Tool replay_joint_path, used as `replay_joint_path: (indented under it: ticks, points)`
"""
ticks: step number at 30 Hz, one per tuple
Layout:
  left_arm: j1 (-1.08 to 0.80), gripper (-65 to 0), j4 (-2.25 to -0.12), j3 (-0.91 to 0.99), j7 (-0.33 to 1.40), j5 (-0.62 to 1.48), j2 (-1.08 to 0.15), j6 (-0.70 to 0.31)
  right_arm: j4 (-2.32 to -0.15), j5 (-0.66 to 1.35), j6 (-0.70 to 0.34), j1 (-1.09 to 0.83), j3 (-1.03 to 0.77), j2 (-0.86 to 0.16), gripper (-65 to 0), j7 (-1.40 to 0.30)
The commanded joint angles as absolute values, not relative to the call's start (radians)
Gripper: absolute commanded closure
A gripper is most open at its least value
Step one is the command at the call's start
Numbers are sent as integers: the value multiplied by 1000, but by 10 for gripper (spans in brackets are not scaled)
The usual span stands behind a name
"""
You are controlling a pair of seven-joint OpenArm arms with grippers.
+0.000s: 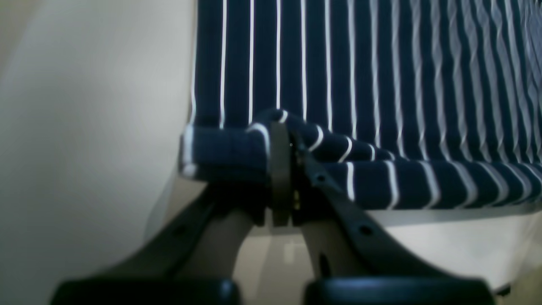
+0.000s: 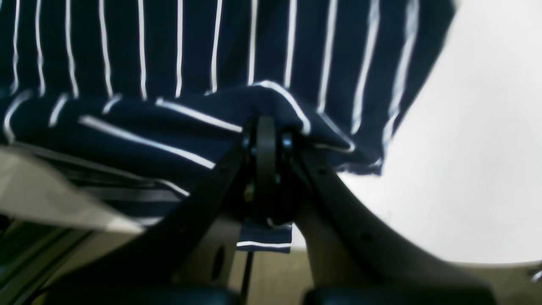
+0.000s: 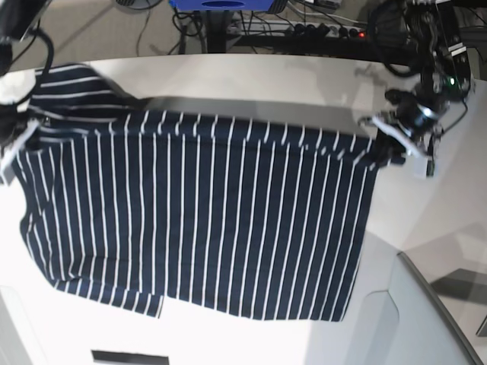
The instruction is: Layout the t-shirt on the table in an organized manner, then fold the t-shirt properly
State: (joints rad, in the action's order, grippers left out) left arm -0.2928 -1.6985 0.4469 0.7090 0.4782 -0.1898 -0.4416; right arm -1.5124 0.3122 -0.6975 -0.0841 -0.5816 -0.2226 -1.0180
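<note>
The dark navy t-shirt (image 3: 205, 220) with thin white stripes is spread wide over the white table (image 3: 251, 80), held taut along its far edge. My left gripper (image 3: 380, 143) is at the shirt's right far corner; in the left wrist view it (image 1: 281, 140) is shut on a rolled fold of the shirt's edge (image 1: 381, 178). My right gripper (image 3: 17, 129) is at the shirt's left far corner; in the right wrist view it (image 2: 266, 131) is shut on bunched cloth (image 2: 169, 123). A sleeve (image 3: 84, 91) lies bunched behind the left corner.
Cables and a power strip (image 3: 327, 30) run behind the table's far edge, next to a blue object (image 3: 221, 4). A grey slanted panel (image 3: 426, 304) stands at the lower right. A dark slot (image 3: 129, 356) sits at the near edge.
</note>
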Motion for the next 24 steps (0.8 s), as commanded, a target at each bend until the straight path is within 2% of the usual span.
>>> replay_joint_path:
  ticks: [1,5,10,24]
  points:
    - [-269,0,-1713,449,694,487,-202,-437,-1511,320,-698,-48,-573,-255,-2,-1012]
    - [-194,0,-1692,415,694,446,-203,-435,-1442,321,-644,28,-518,-282,-2,-1015]
    - [-107,0,-1601,340,694,315,-199,-435,-1340,321,-636,139,-464,-300,-2,-1012]
    - [87,0,-1414,323,691,302,-202,-435,-1044,320,-590,332,-364,-349,-2,-823]
